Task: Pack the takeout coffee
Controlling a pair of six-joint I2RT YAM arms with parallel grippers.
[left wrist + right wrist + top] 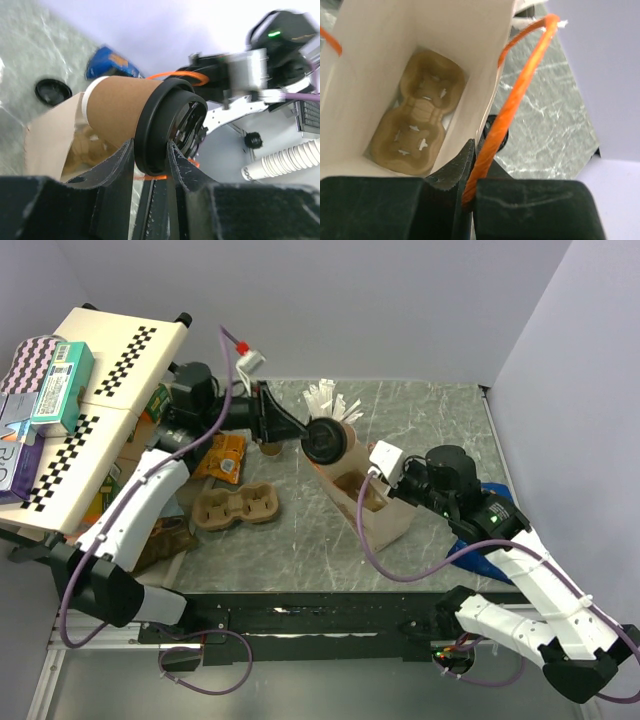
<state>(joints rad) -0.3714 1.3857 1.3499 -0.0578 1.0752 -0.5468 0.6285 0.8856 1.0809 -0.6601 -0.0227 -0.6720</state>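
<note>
A takeout coffee cup (125,110), brown kraft paper with a black lid (160,130), lies tilted on its side in the air. My left gripper (150,157) is shut on the lid's rim. In the top view the cup (330,440) hangs just above the open brown paper bag (380,510), with the left gripper (312,440) to its left. My right gripper (472,192) is shut on the bag's wall (480,75) and orange handle (520,85), and from above the right gripper (380,472) sits at the bag's rim. A moulded cup carrier (420,115) lies at the bottom of the bag.
A second cup carrier (235,506) lies on the table left of the bag. A grey cup of white sticks (332,400) stands behind the held cup. A loose black lid (52,91) and a blue packet (112,62) lie on the marble. Boxes and snack packets (225,455) crowd the left side.
</note>
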